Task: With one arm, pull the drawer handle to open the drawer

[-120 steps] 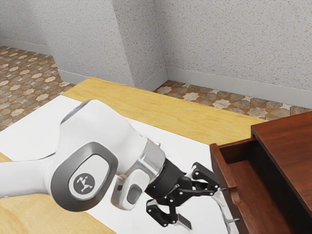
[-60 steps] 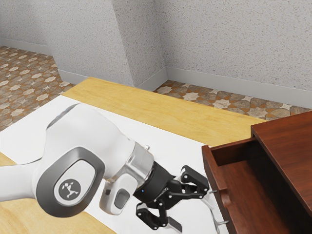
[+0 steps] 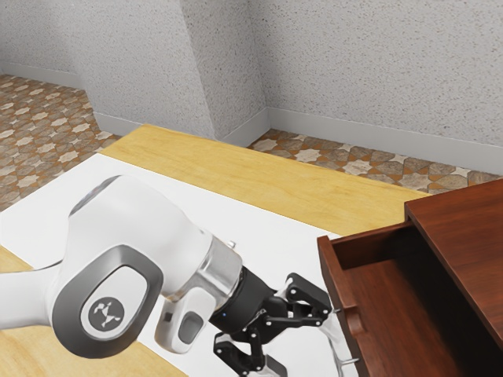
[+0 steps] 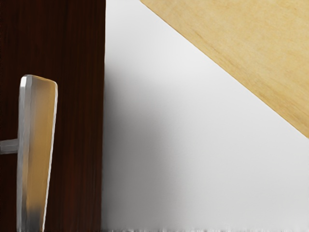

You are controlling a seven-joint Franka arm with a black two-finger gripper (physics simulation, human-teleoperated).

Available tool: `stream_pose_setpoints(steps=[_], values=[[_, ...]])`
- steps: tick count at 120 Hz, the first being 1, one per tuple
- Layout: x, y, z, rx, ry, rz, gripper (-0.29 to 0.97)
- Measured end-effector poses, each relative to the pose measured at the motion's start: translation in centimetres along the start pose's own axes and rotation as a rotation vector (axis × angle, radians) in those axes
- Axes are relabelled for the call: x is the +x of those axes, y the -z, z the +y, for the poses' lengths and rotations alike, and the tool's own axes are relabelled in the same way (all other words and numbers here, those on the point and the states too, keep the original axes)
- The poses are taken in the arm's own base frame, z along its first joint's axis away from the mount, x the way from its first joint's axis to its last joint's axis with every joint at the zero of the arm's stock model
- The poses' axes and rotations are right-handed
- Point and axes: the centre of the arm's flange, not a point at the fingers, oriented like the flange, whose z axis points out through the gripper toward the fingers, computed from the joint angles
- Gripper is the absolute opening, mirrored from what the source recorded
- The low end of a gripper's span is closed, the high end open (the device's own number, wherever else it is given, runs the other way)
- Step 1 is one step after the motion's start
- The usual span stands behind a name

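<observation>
The dark wooden drawer (image 3: 385, 310) stands pulled out of its cabinet (image 3: 464, 236) toward the exterior view's left. Its front panel (image 3: 332, 271) carries a silver bar handle (image 3: 341, 342) on two posts. My black gripper (image 3: 305, 336) is right at that handle. Its fingers are spread wide, the upper fingertip (image 3: 328, 309) by the handle's upper post and the lower one (image 3: 275, 365) down near the frame's edge. In the wrist view the handle (image 4: 36, 154) stands close in front of the drawer front (image 4: 72, 96).
A white mat (image 3: 47, 220) covers the wooden table (image 3: 259, 177) under the arm and runs up to the drawer front. Grey walls and a patterned floor (image 3: 354, 161) lie behind the table. My white arm (image 3: 134, 259) takes up the lower left of the exterior view.
The arm has drawn back toward the exterior view's left, and the drawer front has come with it, so the drawer stands further out than a second ago.
</observation>
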Motion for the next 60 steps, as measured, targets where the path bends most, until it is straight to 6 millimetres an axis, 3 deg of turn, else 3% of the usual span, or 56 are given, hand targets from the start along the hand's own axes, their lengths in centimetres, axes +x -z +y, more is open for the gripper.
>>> stream_pose_setpoints(steps=[60], values=[[0.1, 1.7, 1.8, 0.022, 0.004, -0.008, 0.64]])
